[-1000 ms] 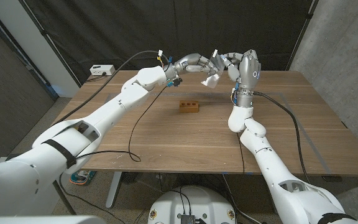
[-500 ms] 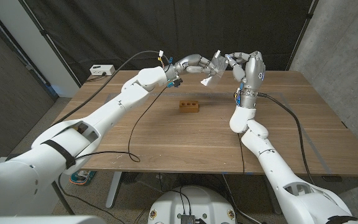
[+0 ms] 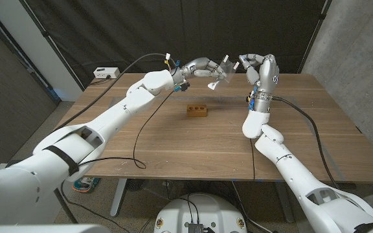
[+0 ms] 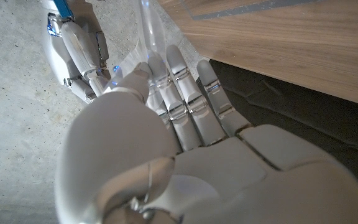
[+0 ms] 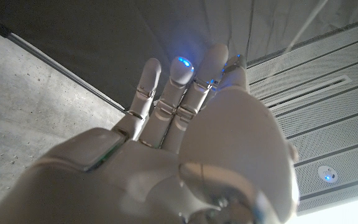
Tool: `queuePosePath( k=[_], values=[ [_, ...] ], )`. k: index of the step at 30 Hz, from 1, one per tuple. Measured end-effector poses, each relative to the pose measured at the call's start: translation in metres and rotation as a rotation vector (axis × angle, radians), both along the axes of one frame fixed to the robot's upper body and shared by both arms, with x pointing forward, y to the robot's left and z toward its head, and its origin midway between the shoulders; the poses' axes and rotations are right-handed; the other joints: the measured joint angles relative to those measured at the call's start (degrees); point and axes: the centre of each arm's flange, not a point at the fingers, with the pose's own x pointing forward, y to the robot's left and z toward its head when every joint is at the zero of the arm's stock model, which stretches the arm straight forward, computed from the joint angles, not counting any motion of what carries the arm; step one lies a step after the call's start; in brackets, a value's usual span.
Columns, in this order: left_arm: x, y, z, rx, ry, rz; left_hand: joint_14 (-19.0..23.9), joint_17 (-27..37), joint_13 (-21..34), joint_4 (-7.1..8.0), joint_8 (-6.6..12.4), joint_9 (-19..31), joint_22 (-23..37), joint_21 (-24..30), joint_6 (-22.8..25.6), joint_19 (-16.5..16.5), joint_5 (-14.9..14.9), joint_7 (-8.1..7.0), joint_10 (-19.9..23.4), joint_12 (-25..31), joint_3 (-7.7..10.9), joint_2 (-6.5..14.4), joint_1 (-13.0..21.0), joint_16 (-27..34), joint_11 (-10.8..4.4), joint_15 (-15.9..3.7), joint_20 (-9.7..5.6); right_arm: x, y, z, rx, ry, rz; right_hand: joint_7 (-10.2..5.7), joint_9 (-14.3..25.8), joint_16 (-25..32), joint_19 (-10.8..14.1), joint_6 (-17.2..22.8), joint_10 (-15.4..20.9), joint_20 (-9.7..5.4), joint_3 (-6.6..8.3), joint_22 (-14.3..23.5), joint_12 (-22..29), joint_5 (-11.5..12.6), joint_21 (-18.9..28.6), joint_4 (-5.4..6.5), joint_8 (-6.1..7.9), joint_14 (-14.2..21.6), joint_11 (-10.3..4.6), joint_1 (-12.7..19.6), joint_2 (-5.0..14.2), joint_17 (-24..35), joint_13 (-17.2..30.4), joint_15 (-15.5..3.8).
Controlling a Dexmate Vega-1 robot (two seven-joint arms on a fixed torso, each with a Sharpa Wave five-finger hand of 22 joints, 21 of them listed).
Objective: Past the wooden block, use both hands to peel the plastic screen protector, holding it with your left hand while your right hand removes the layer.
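Spreading under both raised arms, the wooden worktop (image 3: 173,139) is carrying the wooden block (image 3: 197,109), which is sitting below and nearer the robot than either robot hand. The left robot hand (image 3: 201,67) is holding the plastic screen protector (image 3: 221,70) up in the air past the block, fingers (image 4: 179,93) closed against the clear sheet, which is sticking out beyond the fingertips toward the right robot hand (image 3: 259,70). That right robot hand is standing upright just beside the sheet, its fingers (image 5: 182,87) curling over toward the protector's upper edge; whether it is pinching a layer cannot be told. A small white tab (image 3: 243,65) is showing at its fingertips, on the edge of the sheet.
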Motion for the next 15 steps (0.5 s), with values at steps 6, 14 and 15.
queuePosePath(
  k=[6, 14, 15],
  values=[
    [-0.0002, 0.0000, 0.0017, -0.006, -0.001, -0.003, 0.0, 0.3, 0.0, -0.13, 0.00, 0.0, 0.0, 0.4, 0.0, 0.0, 0.0, 0.00, 0.0, 0.0, 0.13, 0.0, 0.0, 0.0, 0.00, 0.00, 0.00, 0.0001, -0.0031, -0.0016, 0.005, 0.006, 0.032, 0.79, -1.0, -2.8, 1.7, -2.5, -1.1, -0.08, -1.83, -1.4, -3.9, 0.0, 0.0, 3.35, -2.33, 0.0, 0.17, -5.4, 2.92, -3.2, -3.1, -0.01],
    [0.0006, 0.0022, 0.0032, -0.029, 0.000, 0.008, 0.0, 0.5, 0.3, -0.17, 0.00, 0.0, 0.0, 0.9, 0.0, 0.0, 0.0, 0.00, 0.0, 0.0, 0.16, 0.1, -0.1, 0.0, 0.00, 0.00, 0.00, 0.0012, -0.0082, -0.0048, 0.020, 0.022, 0.123, 1.02, -1.3, -7.5, 0.2, -7.2, -4.9, -0.10, -2.56, -2.8, -7.0, -0.5, -0.5, 6.44, -4.23, -0.7, 1.09, -10.4, 2.29, -11.6, -3.3, 0.19],
    [0.0010, 0.0024, 0.0032, -0.031, 0.001, 0.010, 0.0, 0.5, 0.3, -0.17, 0.00, 0.0, 0.0, 0.9, 0.0, 0.0, 0.0, 0.00, 0.0, 0.0, 0.16, 0.1, -0.2, 0.0, 0.00, 0.00, 0.00, 0.0016, -0.0082, -0.0051, 0.012, 0.024, 0.122, 1.06, -1.3, -7.6, 0.0, -7.5, -5.0, 0.10, -2.62, -3.0, -7.1, -0.8, -0.5, 6.46, -4.26, -0.8, 1.20, -11.0, 2.42, -12.0, -3.2, 0.09]
  ],
)
